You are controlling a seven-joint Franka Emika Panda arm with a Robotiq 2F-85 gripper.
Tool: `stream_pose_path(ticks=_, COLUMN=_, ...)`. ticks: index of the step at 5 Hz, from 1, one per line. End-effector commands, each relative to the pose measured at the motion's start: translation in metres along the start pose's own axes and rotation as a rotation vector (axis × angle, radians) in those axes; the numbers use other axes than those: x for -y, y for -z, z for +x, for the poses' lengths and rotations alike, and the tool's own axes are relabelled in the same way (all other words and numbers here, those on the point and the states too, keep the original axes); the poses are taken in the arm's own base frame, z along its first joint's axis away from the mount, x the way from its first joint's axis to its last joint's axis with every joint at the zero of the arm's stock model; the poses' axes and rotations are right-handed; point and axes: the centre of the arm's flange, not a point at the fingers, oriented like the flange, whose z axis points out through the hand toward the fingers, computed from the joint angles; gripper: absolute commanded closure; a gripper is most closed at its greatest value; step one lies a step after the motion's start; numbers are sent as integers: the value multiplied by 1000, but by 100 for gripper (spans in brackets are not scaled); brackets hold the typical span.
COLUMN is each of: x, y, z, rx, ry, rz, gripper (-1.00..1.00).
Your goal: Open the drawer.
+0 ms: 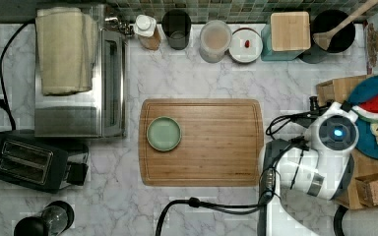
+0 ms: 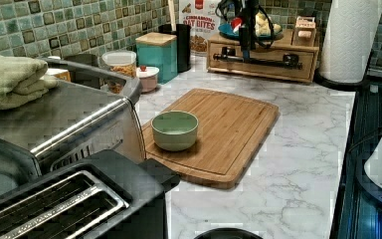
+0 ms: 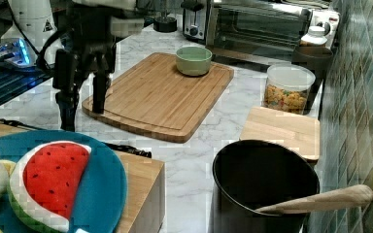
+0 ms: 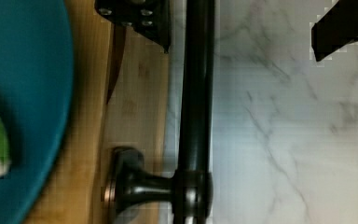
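The drawer (image 2: 261, 62) is seen shut in its wooden box at the far end of the counter in the left view – beyond the cutting board (image 2: 219, 130). The gripper (image 3: 83, 102) is spread open – its 2 fingers (image 3: 99, 92) straddling the black bar handle (image 4: 196, 93), nothing grasped

drawer (image 2: 263, 59): light wood, black handle | plate (image 4: 23, 93): teal | counter (image 4: 284, 130): white-grey marble, seemingly
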Motion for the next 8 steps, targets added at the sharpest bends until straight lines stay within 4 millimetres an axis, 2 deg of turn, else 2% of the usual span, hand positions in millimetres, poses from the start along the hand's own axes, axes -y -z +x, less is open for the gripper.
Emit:
stream_pose_path(ticks=1, x=-35, y=2, z=-5, rx=-90, ry=-79, rz=-52, gripper=-100)
stream_pose_path(ticks=3, x=-20, y=-39, z=-3, rx=-84, ry=-104, rz=40, gripper=-100)
stream_pose_path(ticks=4, x=-4, y=-56, z=9, rx=-55, ry=-98, rz=98, gripper=-100)
stream_pose_path(ticks=5, x=8, y=-65, z=13, rx=-54, ry=-96, rz=122, gripper=-100)
stream_pose_path(ticks=6, x=14, y=-62, z=12, rx=-26, ry=-112, rz=136, gripper=-100)
stream_pose_path(ticks=7, x=35, y=-51, z=10, rx=-77, ry=-62, rz=158, gripper=-100)
stream_pose_path(ticks=8, x=72, y=-52, z=21, rx=-125, ry=39, rz=226, gripper=-100)
